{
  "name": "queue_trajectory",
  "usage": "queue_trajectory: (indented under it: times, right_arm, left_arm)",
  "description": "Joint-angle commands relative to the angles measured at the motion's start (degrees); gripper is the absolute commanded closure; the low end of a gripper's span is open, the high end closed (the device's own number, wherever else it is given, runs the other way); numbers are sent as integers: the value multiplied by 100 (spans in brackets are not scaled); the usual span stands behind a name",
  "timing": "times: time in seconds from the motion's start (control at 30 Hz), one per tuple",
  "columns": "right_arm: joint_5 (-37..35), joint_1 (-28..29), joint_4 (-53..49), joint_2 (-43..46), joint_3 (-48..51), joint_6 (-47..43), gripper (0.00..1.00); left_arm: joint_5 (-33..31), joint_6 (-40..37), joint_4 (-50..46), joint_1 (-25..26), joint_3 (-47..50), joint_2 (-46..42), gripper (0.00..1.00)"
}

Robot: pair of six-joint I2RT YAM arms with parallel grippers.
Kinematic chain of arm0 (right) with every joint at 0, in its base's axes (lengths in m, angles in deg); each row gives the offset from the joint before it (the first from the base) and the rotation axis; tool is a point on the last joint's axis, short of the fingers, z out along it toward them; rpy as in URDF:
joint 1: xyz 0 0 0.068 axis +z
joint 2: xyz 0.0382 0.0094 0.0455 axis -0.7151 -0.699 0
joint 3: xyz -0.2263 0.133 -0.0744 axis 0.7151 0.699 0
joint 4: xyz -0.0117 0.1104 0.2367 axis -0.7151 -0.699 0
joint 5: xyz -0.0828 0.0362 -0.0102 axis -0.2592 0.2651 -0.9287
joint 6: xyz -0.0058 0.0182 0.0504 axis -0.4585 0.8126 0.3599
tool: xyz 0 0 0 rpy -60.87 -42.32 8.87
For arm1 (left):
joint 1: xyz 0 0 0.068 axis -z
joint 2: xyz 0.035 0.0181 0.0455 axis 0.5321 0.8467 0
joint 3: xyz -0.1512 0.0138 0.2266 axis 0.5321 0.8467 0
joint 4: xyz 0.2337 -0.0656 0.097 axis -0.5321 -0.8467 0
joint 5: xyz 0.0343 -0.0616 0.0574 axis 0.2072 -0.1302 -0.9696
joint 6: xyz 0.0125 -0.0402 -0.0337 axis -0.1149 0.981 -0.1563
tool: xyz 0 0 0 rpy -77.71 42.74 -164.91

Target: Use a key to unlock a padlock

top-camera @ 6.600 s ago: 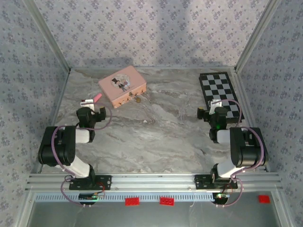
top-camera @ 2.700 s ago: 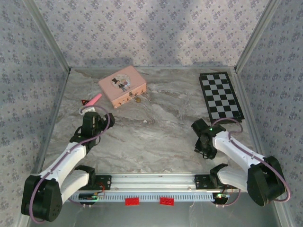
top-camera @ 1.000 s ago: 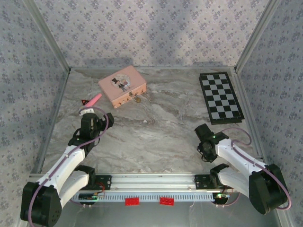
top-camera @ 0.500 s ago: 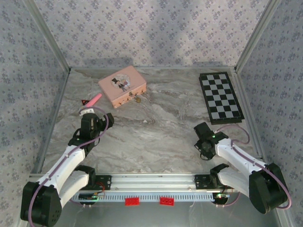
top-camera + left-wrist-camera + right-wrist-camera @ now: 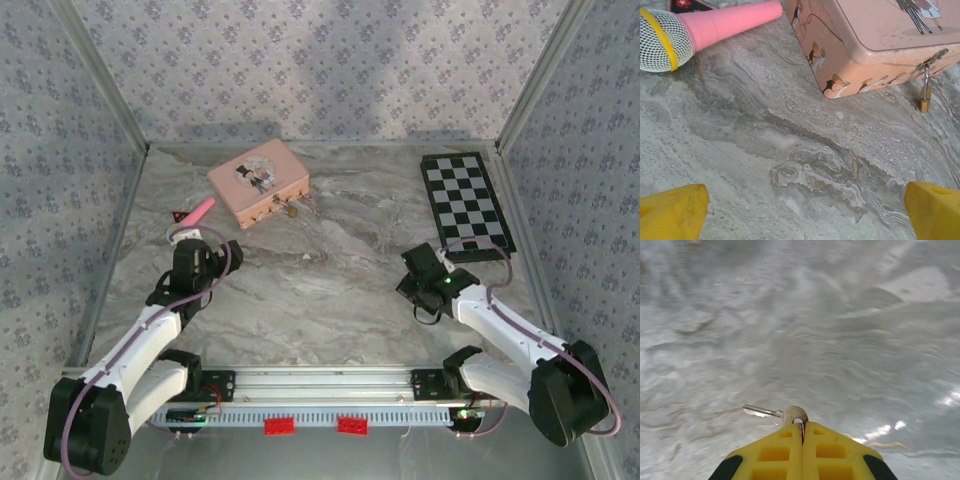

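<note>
The small brass padlock [image 5: 925, 102] hangs by its thin shackle from the latch on the front of the pink box [image 5: 880, 40], resting against the table; from above the padlock [image 5: 291, 211] sits at the box's near right corner. My left gripper [image 5: 805, 215] is open, its yellow fingertips [image 5: 675, 210] wide apart over bare marble, short of the box. In the top view this left gripper [image 5: 200, 245] is well left of the padlock. My right gripper [image 5: 803, 426] is shut on the bow of the silvery key [image 5: 771, 413], blade pointing left. That right gripper [image 5: 408, 272] hovers at centre right.
A pink toy microphone [image 5: 715, 25] with a white mesh head lies left of the pink box [image 5: 260, 182]. A black-and-white chessboard [image 5: 466, 205] lies at the back right. Patterned walls enclose the marble table [image 5: 320, 290].
My right gripper, shut on the key, has moved forward and left across the table. The left arm has barely shifted; much earlier both arms were folded back.
</note>
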Motion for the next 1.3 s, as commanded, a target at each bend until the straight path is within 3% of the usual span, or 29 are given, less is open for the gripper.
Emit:
queue_trajectory:
  times: [0.0, 0.47, 0.77, 0.97, 1.27]
  right_arm:
    - [26, 160, 410, -154, -332, -495, 97]
    - [633, 690, 2328, -815, -801, -1201, 100]
    - [877, 1056, 3593, -1447, -925, -1438, 100]
    - [919, 1172, 4085, -1660, -970, -1575, 100]
    - [1209, 1187, 5083, -1622, -616, -1735, 100]
  left_arm:
    - [247, -105, 224, 48, -35, -33, 0]
    - [1599, 877, 98, 374, -443, -18, 0]
    - [1577, 1415, 121, 767, -590, 253, 0]
    - [1638, 1666, 430, 892, -536, 218, 0]
    - [2444, 2035, 1510, 950, -456, 107, 0]
